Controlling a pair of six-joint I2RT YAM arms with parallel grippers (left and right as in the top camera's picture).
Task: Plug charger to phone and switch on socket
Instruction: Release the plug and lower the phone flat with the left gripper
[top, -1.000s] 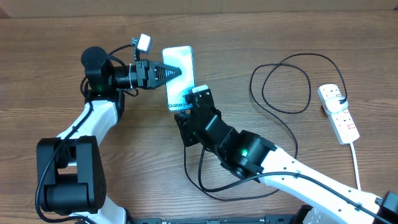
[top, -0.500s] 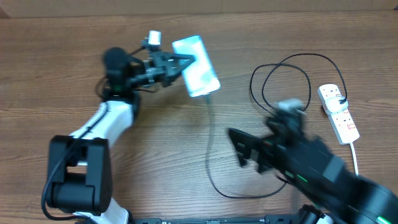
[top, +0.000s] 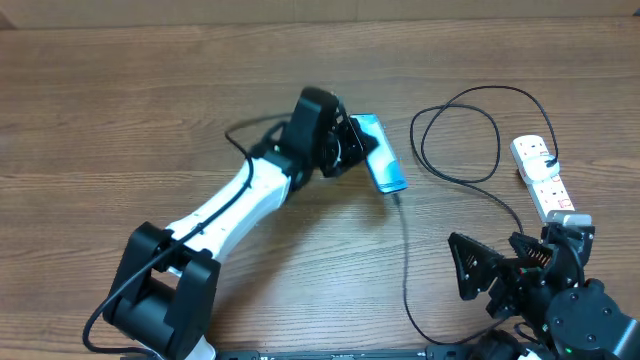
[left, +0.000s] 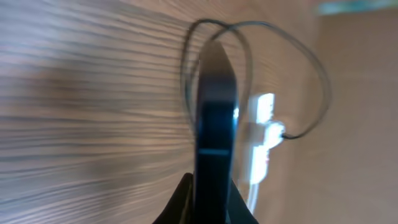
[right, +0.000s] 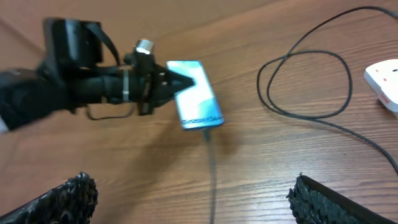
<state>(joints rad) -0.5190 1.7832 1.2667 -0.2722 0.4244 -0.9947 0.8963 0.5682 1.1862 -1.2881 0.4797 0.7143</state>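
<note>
The left hand (right: 179, 81) is clamped on the phone (top: 382, 160), gripping it by one long edge. It holds the phone tipped up on its side, off the worktop (top: 120, 120), with the blue screen turned partly away from the wrist. That tilt probably follows from the arm's reach across towards the centre, and it leaves the phone's lower end free.

The charger (top: 405, 260) leaves that lower end, just past the left hand's fingertips. Its connector therefore looks seated in the port, though blur hides the joint itself. From there the thin black cable trails down the worktop towards the right hand (top: 498, 272), then swings up into a wide loop lying flat on the far side of that hand.

The right hand's fingers are spread wide and hold nothing. It hovers high, well apart from the phone.

The socket (top: 543, 178) lies just ahead of the right hand, within easy reach. Judging by this, plugging in looks done, and pressing the switch is what remains.
</note>
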